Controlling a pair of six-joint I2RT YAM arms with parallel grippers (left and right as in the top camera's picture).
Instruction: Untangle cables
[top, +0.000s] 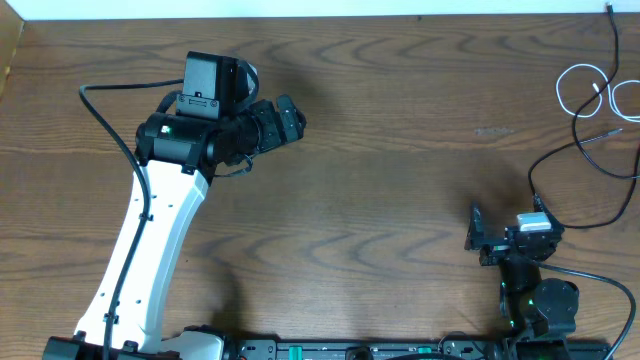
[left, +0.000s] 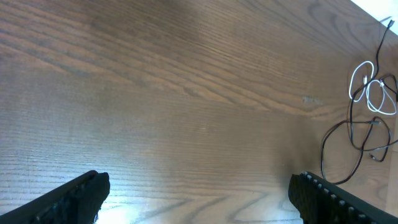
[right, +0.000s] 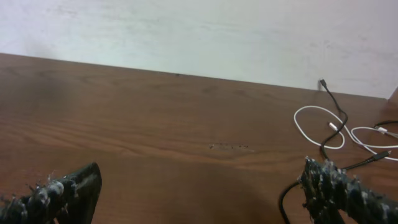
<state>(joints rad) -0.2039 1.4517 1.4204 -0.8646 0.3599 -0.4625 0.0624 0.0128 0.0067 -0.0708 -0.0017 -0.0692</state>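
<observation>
The white cable (top: 583, 67) lies in small loops at the table's far right, crossed by the thin black cable (top: 576, 130), which runs from the back edge and curls toward the right arm. Both show in the left wrist view, white (left: 352, 84) and black (left: 352, 118), and in the right wrist view, white (right: 296, 124) and black (right: 333, 99). My left gripper (top: 295, 118) (left: 199, 199) is open and empty over bare wood, far left of the cables. My right gripper (top: 474, 230) (right: 199, 193) is open and empty, near the front, left of the black cable's curl.
The wooden table (top: 400, 150) meets a white wall at the back (right: 186, 31). The cables lie close to the table's right edge. The right arm's base (top: 545, 300) and its thicker black wire sit at the front right.
</observation>
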